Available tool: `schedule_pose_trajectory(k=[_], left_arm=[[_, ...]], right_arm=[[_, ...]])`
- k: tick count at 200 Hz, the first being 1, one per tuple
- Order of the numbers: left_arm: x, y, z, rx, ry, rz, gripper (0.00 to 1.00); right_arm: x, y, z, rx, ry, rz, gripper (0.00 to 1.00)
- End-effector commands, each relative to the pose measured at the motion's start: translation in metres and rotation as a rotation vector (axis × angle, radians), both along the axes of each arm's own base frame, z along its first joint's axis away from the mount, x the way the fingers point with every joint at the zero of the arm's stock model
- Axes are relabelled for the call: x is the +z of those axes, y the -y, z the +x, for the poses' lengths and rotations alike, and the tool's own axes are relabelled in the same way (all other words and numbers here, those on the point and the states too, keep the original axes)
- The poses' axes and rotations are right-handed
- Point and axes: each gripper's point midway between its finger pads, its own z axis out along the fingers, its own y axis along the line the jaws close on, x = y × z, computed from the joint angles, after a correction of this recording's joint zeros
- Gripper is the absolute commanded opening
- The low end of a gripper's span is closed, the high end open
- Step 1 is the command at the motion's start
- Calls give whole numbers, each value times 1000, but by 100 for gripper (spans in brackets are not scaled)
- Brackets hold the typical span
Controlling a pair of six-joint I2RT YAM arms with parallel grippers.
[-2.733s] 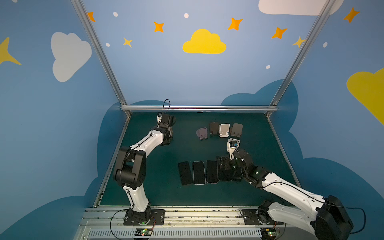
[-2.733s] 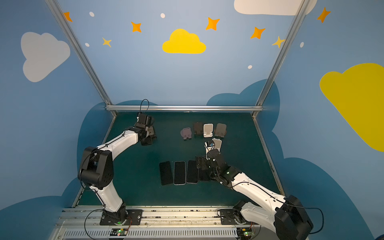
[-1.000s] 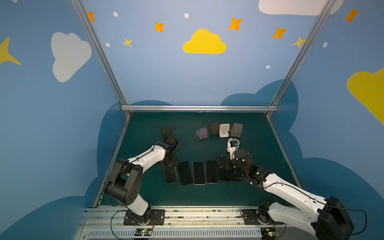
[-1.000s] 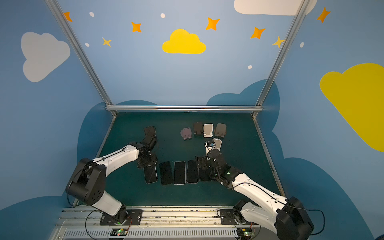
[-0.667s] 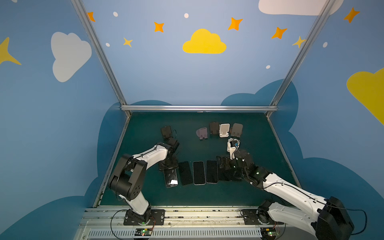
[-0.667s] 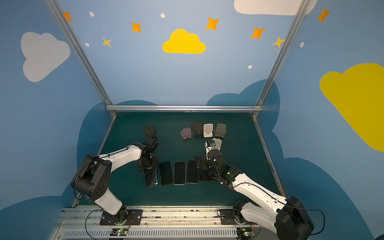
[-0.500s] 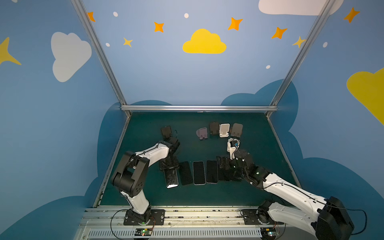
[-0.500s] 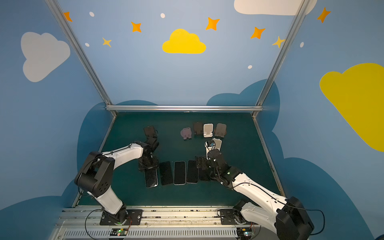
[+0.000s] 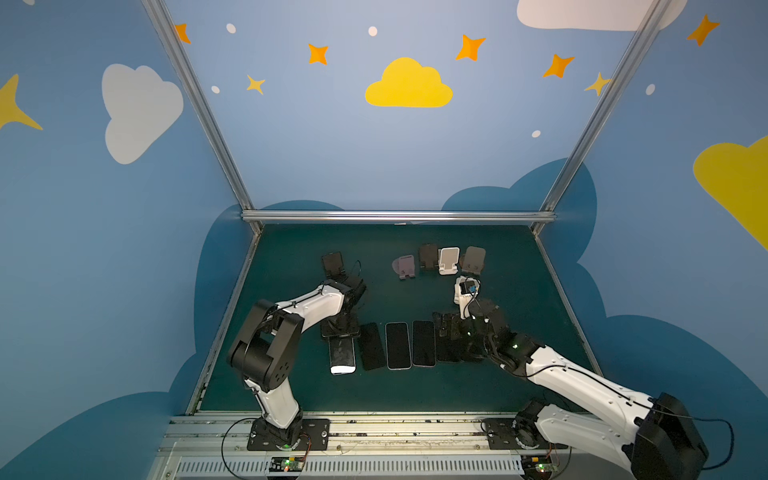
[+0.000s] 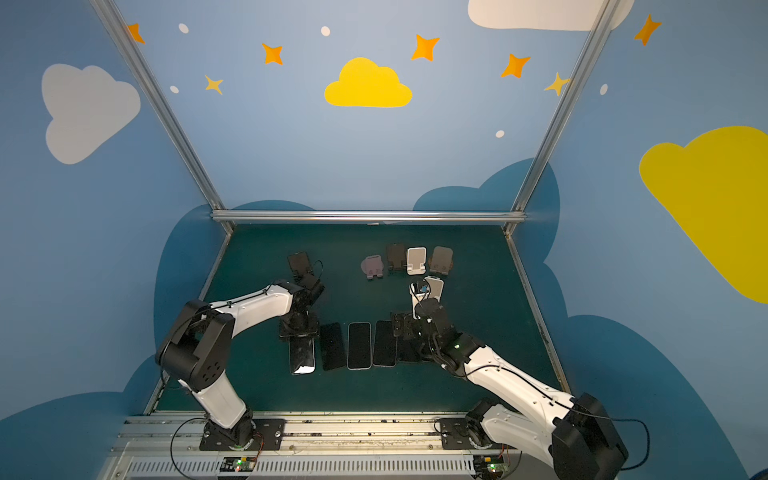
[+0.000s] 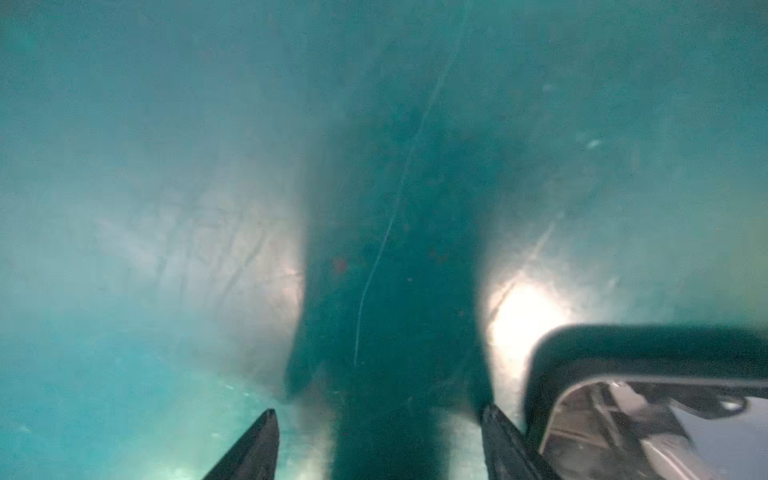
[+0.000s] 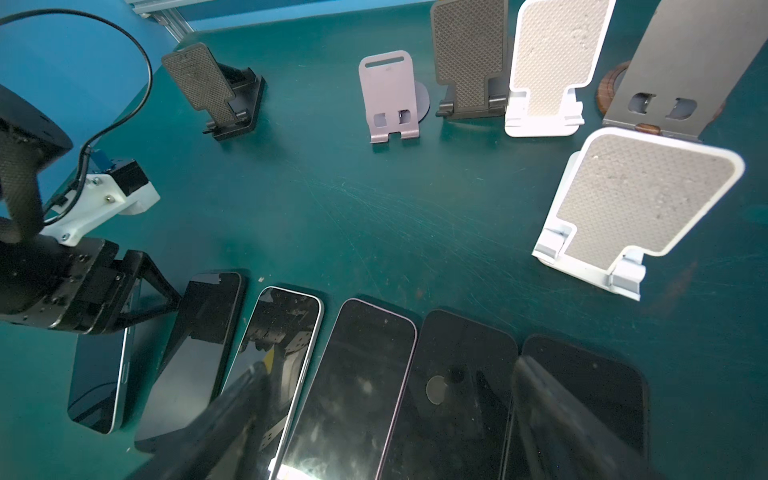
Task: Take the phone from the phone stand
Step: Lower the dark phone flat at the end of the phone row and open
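Note:
The black phone stand [image 9: 332,264] [image 10: 300,264] [image 12: 208,87] stands empty at the back left of the green mat. The phone [image 9: 343,357] [image 10: 302,357] [image 12: 97,374] lies flat at the left end of the row of phones, screen up. My left gripper [image 9: 340,330] [image 10: 300,328] [image 12: 137,299] is open by its far end, with no finger gripping it. In the left wrist view the green mat [image 11: 374,208] fills the picture between the fingertips of that gripper [image 11: 380,415]. My right gripper [image 9: 453,336] [image 12: 390,415] hangs open over the right end of the row, holding nothing.
Several other phones [image 9: 398,345] [image 12: 353,374] lie side by side on the mat. Empty stands line the back: pink [image 9: 404,266], black [image 9: 428,255], white [image 9: 449,259] and grey [image 9: 473,259]. Another white stand [image 12: 636,208] is by the right wrist. A metal rail [image 9: 395,216] borders the far edge.
The left arm carried the phone from the black stand down to the left end of the row and laid it flat. The right arm has stayed still.

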Motion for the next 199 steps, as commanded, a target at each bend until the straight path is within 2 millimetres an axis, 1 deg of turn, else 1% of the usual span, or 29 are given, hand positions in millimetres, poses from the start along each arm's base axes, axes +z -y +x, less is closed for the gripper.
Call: schedule_pose_trajectory(k=[1, 32, 65, 82, 127, 179, 199], left_arm=[[-35, 1, -5, -40, 0, 75, 63], [-41, 1, -2, -43, 36, 104, 65], [-45, 7, -4, -16, 59, 66, 69], [-49, 12, -5, -2, 65, 29, 70], [-72, 14, -15, 47, 71, 9, 74], [-83, 16, -24, 45, 72, 20, 80], [-90, 18, -27, 44, 65, 17, 81]], right_arm=[[3, -3, 1, 8, -2, 4, 91], [2, -5, 1, 17, -12, 3, 91], [0, -6, 1, 23, -20, -2, 91], [-1, -7, 1, 26, -24, -3, 91], [-1, -9, 0, 37, -35, -5, 91], [-2, -11, -1, 47, -41, -3, 91], [-3, -11, -1, 47, -43, -5, 91]])
